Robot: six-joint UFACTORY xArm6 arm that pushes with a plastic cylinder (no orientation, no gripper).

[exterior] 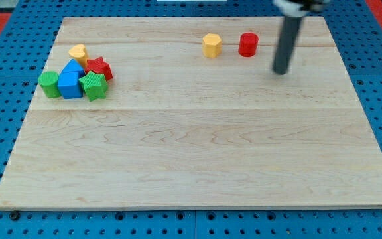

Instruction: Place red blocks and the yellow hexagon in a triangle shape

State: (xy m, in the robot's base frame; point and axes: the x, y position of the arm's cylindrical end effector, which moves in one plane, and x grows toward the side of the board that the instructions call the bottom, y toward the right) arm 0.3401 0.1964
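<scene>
Yellow hexagon block [211,45] and red cylinder block [247,44] side by side, near back edge of wooden desk [191,159], just right of centre. Red star block [100,67] far left in cluster. My tip [281,70], rod-only end effector holding nothing, right of cylinder. Next, probably: fetch star.

Yellow hexagon [211,45] beside red cylinder [248,44]; red star [100,68] far left.
</scene>
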